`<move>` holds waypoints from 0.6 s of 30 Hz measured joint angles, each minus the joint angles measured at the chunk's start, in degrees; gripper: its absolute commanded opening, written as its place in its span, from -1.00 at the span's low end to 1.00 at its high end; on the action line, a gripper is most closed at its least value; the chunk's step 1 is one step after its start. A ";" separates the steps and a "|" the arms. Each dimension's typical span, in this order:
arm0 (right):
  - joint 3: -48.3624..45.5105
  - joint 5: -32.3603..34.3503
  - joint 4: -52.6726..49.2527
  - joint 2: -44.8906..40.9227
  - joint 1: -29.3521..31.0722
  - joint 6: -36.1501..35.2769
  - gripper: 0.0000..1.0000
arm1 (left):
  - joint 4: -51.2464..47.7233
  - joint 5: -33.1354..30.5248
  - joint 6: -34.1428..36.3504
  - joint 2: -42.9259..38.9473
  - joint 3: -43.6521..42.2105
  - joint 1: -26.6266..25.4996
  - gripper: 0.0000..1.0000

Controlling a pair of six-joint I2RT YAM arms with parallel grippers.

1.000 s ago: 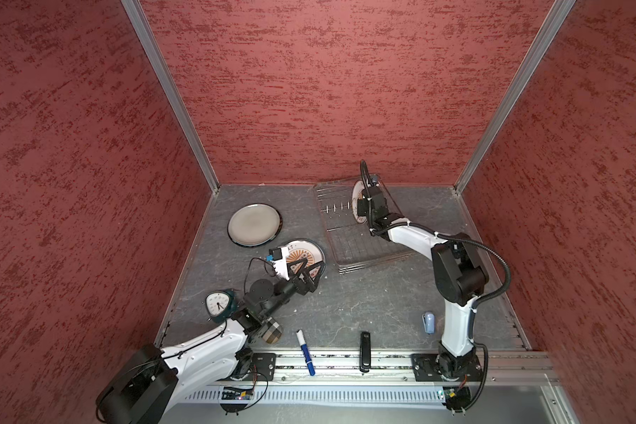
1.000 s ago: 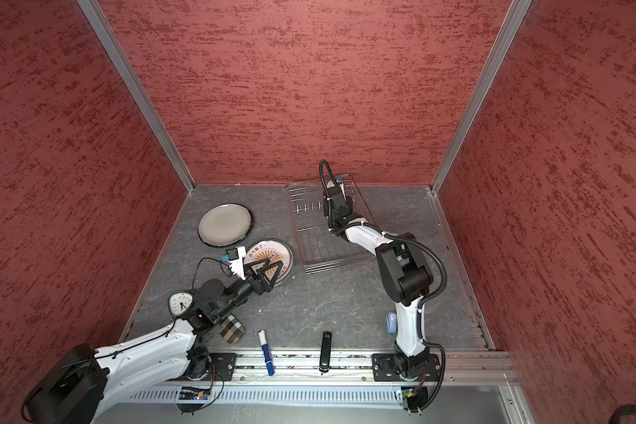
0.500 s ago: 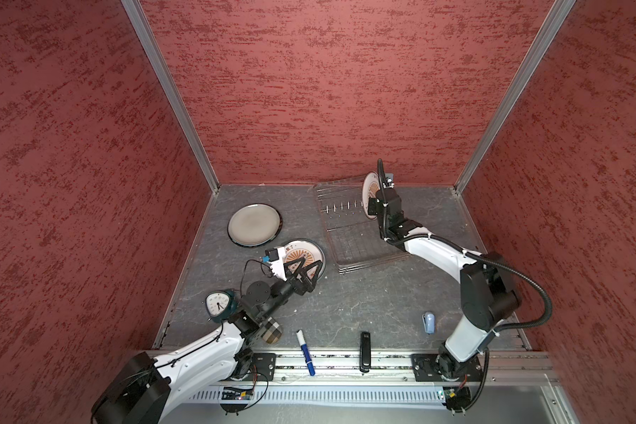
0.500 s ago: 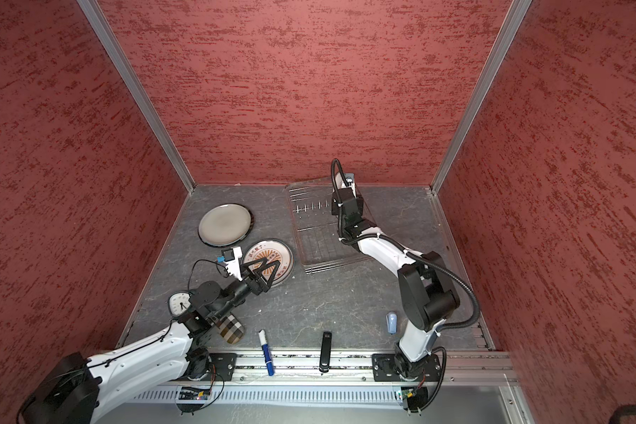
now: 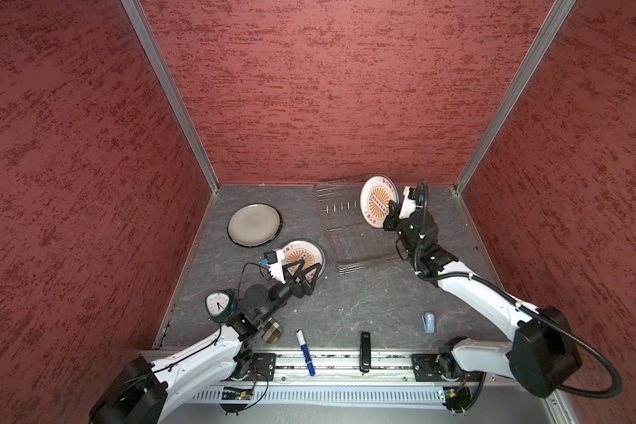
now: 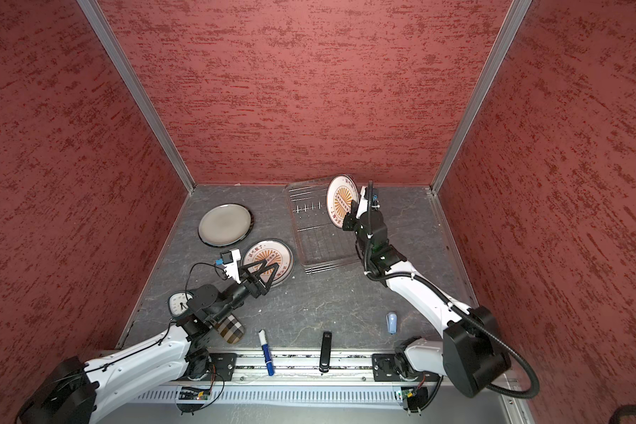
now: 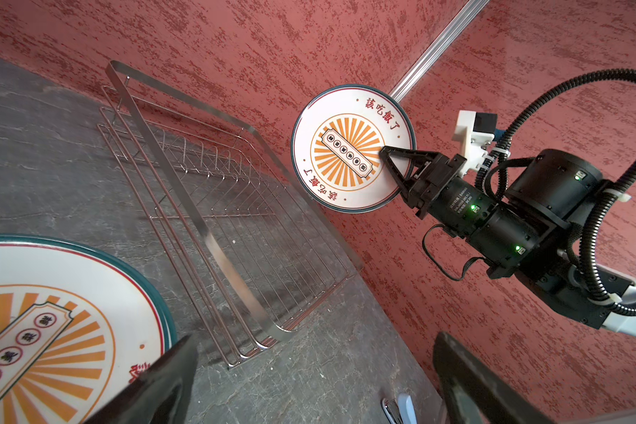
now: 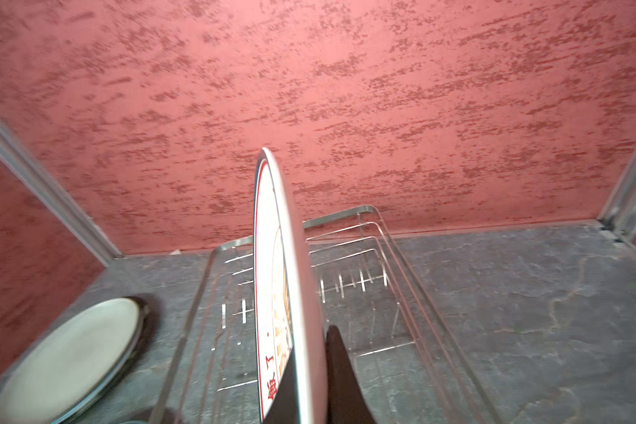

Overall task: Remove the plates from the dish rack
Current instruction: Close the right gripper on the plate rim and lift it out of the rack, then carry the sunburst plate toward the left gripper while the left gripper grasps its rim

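Logged right gripper [image 5: 390, 211] clamped on the rim of a sunburst plate [image 5: 375, 200], held upright in the air over the far end of the wire dish rack [image 5: 349, 242]; read red rim lettering 該吃飯了 in the left wrist view. Found left gripper [image 5: 308, 267] with jaws wide apart above a second sunburst plate [image 5: 303, 249] lying flat on the table [image 5: 346, 301] beside the rack. Noted grey dark-rimmed plate [image 5: 253, 224] flat just beyond it.
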 measured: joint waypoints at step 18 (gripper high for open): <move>-23.78 -32.13 20.68 -18.97 -3.21 17.94 -1.00 | 10.47 7.56 -0.04 1.27 -2.14 -1.05 0.99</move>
